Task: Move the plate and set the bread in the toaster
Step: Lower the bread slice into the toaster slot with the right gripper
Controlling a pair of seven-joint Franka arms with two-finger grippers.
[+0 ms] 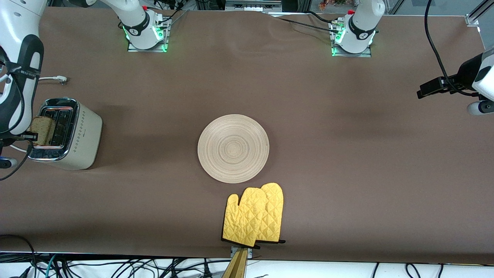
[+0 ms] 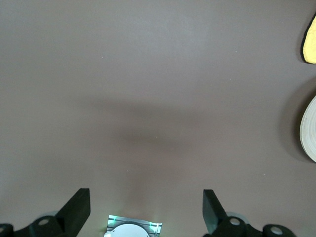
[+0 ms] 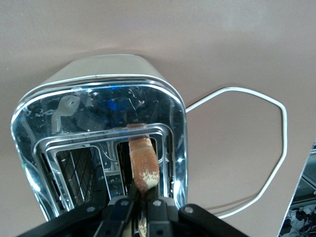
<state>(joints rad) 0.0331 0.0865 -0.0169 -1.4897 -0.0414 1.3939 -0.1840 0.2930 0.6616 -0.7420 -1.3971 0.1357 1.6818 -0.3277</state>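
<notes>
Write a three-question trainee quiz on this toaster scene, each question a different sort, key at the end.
1. True or false: the bread lies flat on the plate.
2. Multiple choice: the right gripper is A) open over the oven mitts, B) shut on the bread at a slot of the toaster, C) resting on the plate.
3. Fill in: the left gripper hangs open over bare ____.

Key
1. False: the plate holds nothing; the bread stands on edge at the toaster's slot.
2. B.
3. Table, toward the left arm's end, where that arm waits.
</notes>
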